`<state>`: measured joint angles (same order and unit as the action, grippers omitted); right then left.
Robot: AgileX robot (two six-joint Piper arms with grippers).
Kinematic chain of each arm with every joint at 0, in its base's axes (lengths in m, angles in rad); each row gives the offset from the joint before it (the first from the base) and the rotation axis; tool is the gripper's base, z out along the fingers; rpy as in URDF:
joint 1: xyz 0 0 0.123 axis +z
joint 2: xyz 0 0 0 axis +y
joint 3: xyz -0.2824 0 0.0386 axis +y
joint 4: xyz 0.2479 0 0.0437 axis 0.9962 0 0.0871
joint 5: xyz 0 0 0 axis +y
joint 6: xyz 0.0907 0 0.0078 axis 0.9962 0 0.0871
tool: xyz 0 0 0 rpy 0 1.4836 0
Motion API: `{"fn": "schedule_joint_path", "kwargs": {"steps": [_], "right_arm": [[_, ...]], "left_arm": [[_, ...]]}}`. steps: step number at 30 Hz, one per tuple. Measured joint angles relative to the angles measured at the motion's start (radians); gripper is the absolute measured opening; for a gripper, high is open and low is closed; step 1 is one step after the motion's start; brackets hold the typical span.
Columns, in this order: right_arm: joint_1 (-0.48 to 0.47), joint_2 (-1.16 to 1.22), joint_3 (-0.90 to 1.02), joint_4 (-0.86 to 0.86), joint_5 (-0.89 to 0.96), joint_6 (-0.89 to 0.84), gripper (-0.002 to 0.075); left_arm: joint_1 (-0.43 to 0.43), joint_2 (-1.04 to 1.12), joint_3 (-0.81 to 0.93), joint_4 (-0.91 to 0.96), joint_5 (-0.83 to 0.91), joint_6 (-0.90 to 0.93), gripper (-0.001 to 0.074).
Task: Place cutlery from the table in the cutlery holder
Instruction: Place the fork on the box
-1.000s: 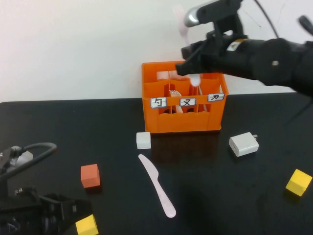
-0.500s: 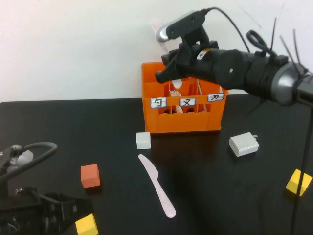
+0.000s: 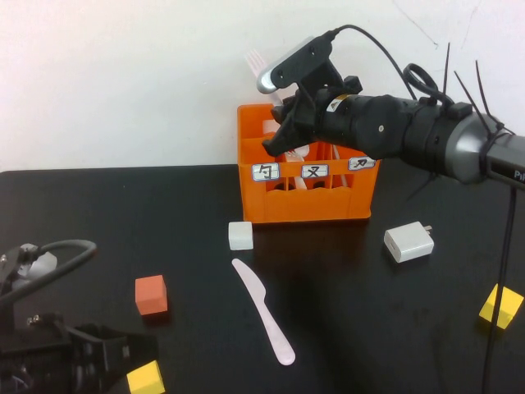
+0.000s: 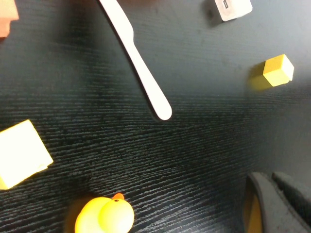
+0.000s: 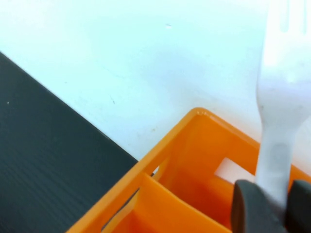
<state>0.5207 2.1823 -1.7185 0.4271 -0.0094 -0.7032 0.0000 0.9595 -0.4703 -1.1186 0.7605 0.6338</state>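
My right gripper is shut on the pale plastic fork; its tines stick up above the arm. The gripper hovers over the left end of the orange cutlery holder, whose back rim shows in the right wrist view. Another pale utensil stands inside the holder. The pale plastic knife lies on the black table in front of the holder; it also shows in the left wrist view. My left gripper hovers at the near left, shut and empty.
A white cube lies by the holder's front left corner. A white charger block lies to the right. An orange cube and yellow cubes lie nearby. A yellow duck sits near my left gripper.
My right gripper has moved left along the top of the holder with the fork, from the middle to the left end, and a little lower. The left arm has not moved.
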Motion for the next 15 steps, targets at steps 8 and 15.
{"fn": "schedule_joint_path", "kwargs": {"steps": [8, 15], "right_arm": [[-0.002, 0.004, 0.000, 0.000, 0.000, -0.013, 0.0346], [-0.002, -0.016, 0.000, 0.000, 0.050, -0.023, 0.0357]], "left_arm": [[0.000, 0.000, 0.000, -0.002, 0.013, 0.007, -0.0001], [0.000, 0.000, 0.000, -0.002, 0.025, 0.045, -0.0001]]}}
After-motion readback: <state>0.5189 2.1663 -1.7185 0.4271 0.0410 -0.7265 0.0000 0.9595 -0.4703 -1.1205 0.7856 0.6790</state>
